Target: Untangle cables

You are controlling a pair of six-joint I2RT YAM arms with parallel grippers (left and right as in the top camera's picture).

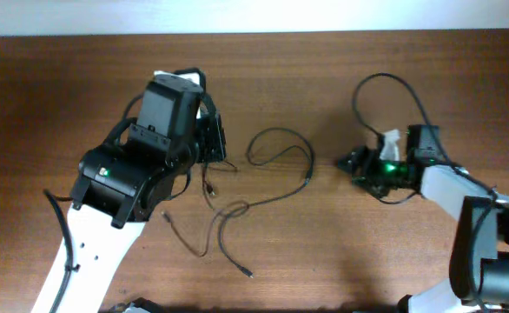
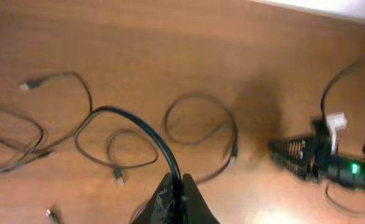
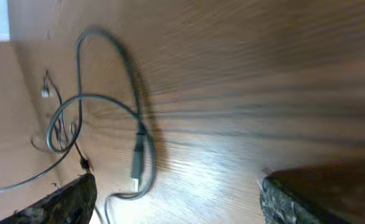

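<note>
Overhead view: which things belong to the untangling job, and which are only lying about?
Job: cables; left claw, shut on one; right claw, open.
Not the job: wooden table; right arm's own wiring loop.
</note>
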